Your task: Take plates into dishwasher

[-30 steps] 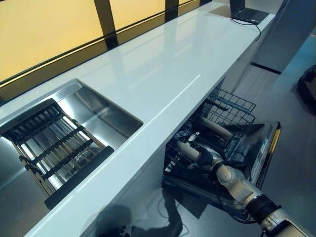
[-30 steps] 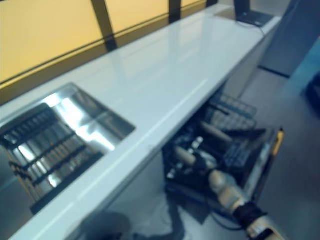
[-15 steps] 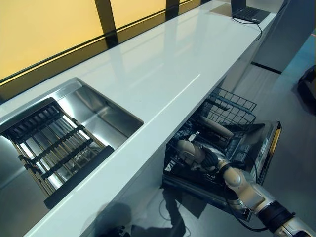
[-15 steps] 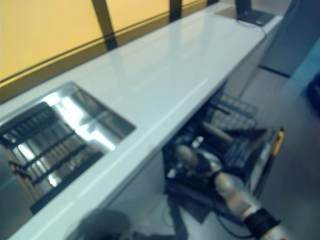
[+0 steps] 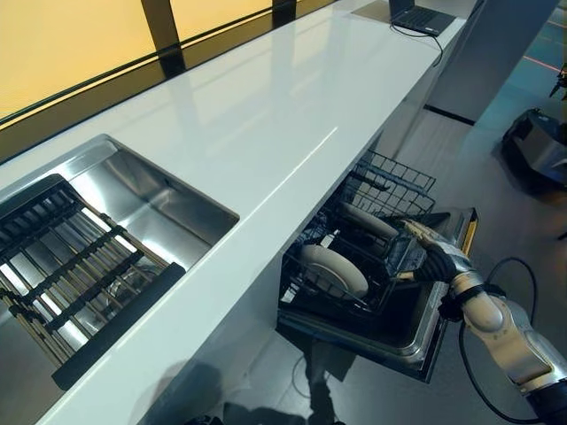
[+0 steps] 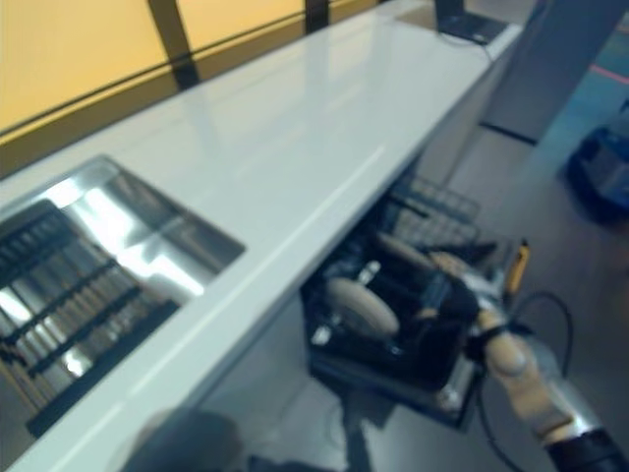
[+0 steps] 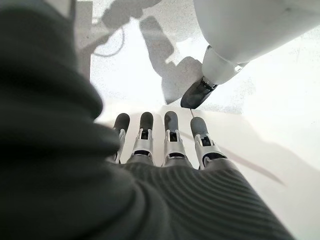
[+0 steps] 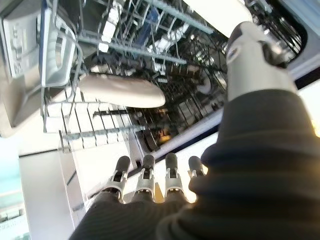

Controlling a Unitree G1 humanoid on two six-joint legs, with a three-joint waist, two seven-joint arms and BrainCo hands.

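A white plate [image 5: 332, 268] stands on edge in the lower rack [image 5: 306, 297] of the open dishwasher under the counter. A second white plate [image 5: 368, 221] stands further back in the rack. My right hand [image 5: 434, 258] is open and empty, to the right of the rack, above the lowered dishwasher door [image 5: 416, 332]. In the right wrist view its fingers [image 8: 145, 180] are straight, and the nearer plate [image 8: 122, 91] sits apart from them among the wire tines. My left hand [image 7: 170, 145] is open and idle, with only the floor past it.
The long white counter [image 5: 266, 115] overhangs the dishwasher. A steel sink [image 5: 168, 212] with a dark roll-up drying rack [image 5: 71, 266] is at the left. A laptop [image 5: 416, 16] lies at the counter's far end. A dark object [image 5: 536, 146] stands on the floor at the right.
My right hand has let go of the plate, which now stands in the lower rack. The hand has drawn back to the right. The camera has shifted.
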